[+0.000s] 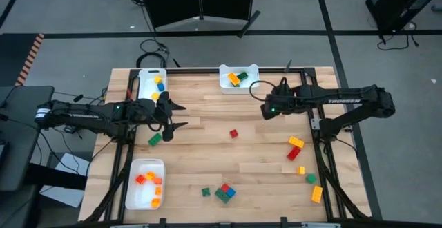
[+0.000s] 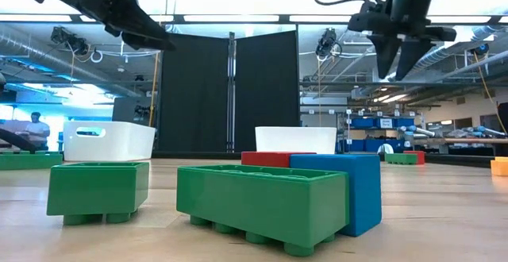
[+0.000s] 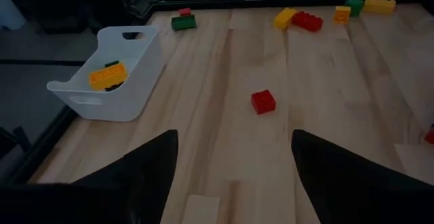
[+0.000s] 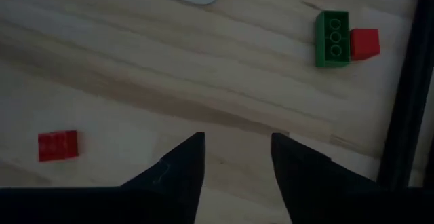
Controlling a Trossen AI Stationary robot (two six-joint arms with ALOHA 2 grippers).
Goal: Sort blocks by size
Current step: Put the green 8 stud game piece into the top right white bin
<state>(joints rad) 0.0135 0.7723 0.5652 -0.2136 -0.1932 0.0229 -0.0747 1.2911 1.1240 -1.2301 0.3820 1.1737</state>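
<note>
Hovering left gripper (image 1: 181,115) jaws apart, empty | right gripper (image 1: 265,110) jaws apart, empty | studded plastic blocks (image 1: 224,193) on plank table (image 1: 262,166)

- High view: even overhead light, table (image 1: 228,159) bright and warm; soft short shadows under the arms; floor grey and flat.
- Low view: ceiling strip lights (image 2: 230,17) blown out, strong glare along the top; near green block (image 2: 262,202) sharp, far room hazy.
- Left wrist view: dim, dark corners; fingers (image 3: 146,173) black and blurred; wood slightly washed.
- Right wrist view: dim, soft overall; fingers (image 4: 173,176) out of focus; red block (image 4: 57,145) slightly smeared.
</note>
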